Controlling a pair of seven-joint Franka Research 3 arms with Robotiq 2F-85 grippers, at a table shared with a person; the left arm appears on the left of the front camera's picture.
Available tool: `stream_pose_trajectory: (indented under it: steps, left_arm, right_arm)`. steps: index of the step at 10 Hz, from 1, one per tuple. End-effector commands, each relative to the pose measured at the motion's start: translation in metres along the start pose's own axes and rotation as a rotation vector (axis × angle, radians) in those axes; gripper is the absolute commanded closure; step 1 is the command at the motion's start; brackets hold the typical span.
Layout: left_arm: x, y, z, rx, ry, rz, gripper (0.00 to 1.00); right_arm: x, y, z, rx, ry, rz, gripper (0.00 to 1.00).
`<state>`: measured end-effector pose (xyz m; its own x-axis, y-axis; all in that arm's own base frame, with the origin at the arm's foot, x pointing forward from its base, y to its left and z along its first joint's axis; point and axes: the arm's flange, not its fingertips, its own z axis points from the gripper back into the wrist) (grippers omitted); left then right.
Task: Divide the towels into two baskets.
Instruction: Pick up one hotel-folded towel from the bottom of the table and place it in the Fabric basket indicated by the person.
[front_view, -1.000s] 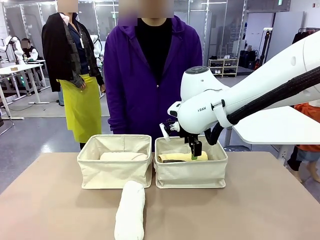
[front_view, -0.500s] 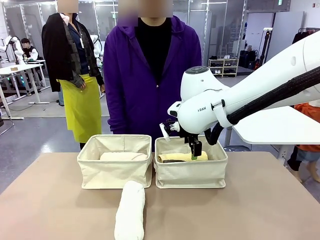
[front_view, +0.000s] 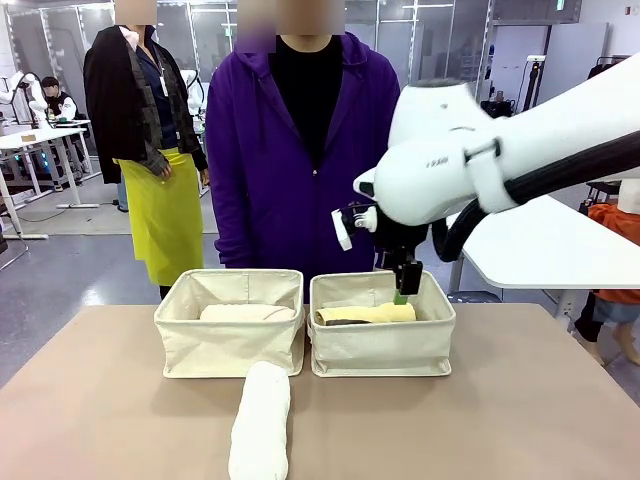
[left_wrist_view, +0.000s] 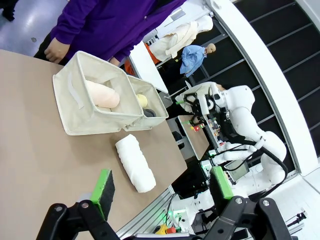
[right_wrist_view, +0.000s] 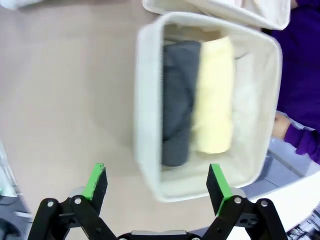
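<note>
While the white towel (front_view: 260, 420) lies lengthwise on the table (front_view: 520, 420) at the bottom centre of the front view, its far end reaches close to the front wall of the left basket (front_view: 228, 350), by the seam between the two bins. At the bottom of the left wrist view the left gripper (left_wrist_view: 161, 182) hangs above the table with its jaws spread wide and nothing between them, the white roll lying ahead of it.

Mid-frame in the front view, the left basket and the right basket (front_view: 382, 352) stand side by side, their walls touching or nearly so. The peach towel (front_view: 247, 312) lies across the inside of the left one. In the right one the yellow towel (front_view: 368, 314) lies across. The dark grey towel (right_wrist_view: 176, 125) is alongside it on the camera's side, and the right wrist view looks down on both rolls, parallel and touching.

The right gripper (right_wrist_view: 156, 179) hangs over that basket, fingers wide apart and empty. In the front view it sits right of centre, its tips seemingly just above the far rim, though blur makes the height hard to judge. A person (front_view: 300, 160) in a purple hoodie stands directly behind the baskets, top centre.
</note>
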<state>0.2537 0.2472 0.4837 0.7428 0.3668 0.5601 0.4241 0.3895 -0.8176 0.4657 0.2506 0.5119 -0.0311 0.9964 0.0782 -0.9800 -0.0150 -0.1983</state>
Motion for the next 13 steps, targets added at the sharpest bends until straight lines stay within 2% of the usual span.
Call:
stream_pose_trajectory:
  steps: [1,2,3,5,8,9,10,11,13]
  left_arm:
    - [0.000,-0.004,0.002,-0.012,-0.004,-0.010,0.03]
    - [0.000,-0.004,0.002,-0.012,-0.004,-0.010,0.03]
    - [0.000,-0.004,0.002,-0.012,-0.004,-0.010,0.03]
    - [0.000,-0.004,0.002,-0.012,-0.004,-0.010,0.03]
    - [0.000,-0.004,0.002,-0.012,-0.004,-0.010,0.03]
    - [0.000,-0.004,0.002,-0.012,-0.004,-0.010,0.03]
    - [0.000,-0.004,0.002,-0.012,-0.004,-0.010,0.03]
    - [0.000,-0.004,0.002,-0.012,-0.004,-0.010,0.03]
    - [0.000,-0.004,0.002,-0.012,-0.004,-0.010,0.03]
  right_arm:
    - [-0.063,0.043,0.018,0.126,-0.065,-0.166,0.00]
    - [-0.102,0.061,0.023,0.211,-0.078,-0.317,0.00]
    - [-0.141,0.076,0.026,0.268,-0.214,-0.426,0.00]
    - [-0.220,0.098,0.028,0.431,-0.376,-0.654,0.00]
    - [-0.322,0.133,0.021,0.570,-0.779,-0.867,0.00]
    - [-0.349,0.146,0.016,0.602,-0.864,-0.915,0.00]
    - [-0.369,0.160,0.011,0.625,-0.887,-0.982,0.00]
    - [-0.384,0.178,0.002,0.622,-0.971,-1.021,0.00]
    - [-0.414,0.225,-0.020,0.608,-1.077,-1.149,0.00]
